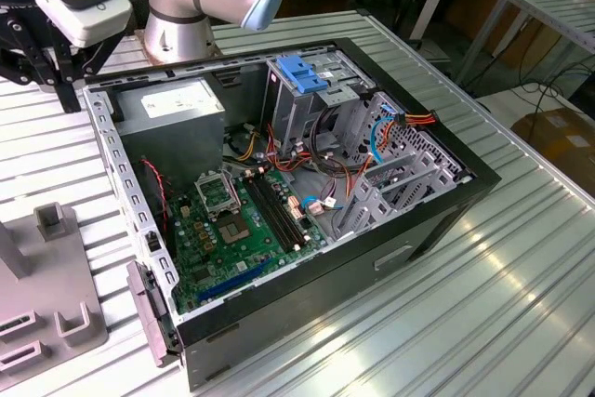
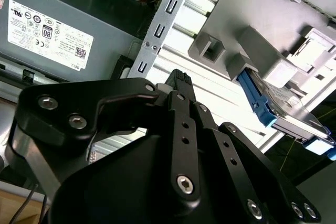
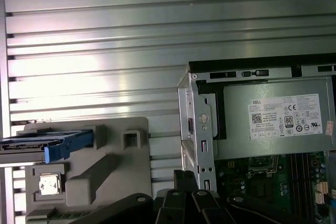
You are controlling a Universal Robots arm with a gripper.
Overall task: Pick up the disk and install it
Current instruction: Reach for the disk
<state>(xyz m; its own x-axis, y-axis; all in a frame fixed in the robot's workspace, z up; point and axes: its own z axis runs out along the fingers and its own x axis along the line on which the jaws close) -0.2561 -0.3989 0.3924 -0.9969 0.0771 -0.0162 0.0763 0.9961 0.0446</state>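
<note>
The disk (image 2: 286,109) stands on edge in a slot of a grey fixture (image 2: 247,19); a blue rail runs along its side and its metal face is grey-silver. The first wrist view has the disk (image 3: 50,145) edge-on in the same fixture (image 3: 105,171). My gripper (image 2: 178,78) hovers over the slatted table by the corner of the open computer case, well apart from the disk. Its black fingers meet at one tip with nothing between them. It also hangs at the exterior view's upper left (image 1: 67,98).
The open computer case (image 1: 390,258) lies on a slatted metal table (image 1: 521,285). Inside are a grey power supply box (image 1: 172,109), a green motherboard (image 1: 232,230), loose cables and a metal drive cage with a blue top (image 1: 302,76). The grey fixture (image 1: 46,295) lies at the exterior view's left.
</note>
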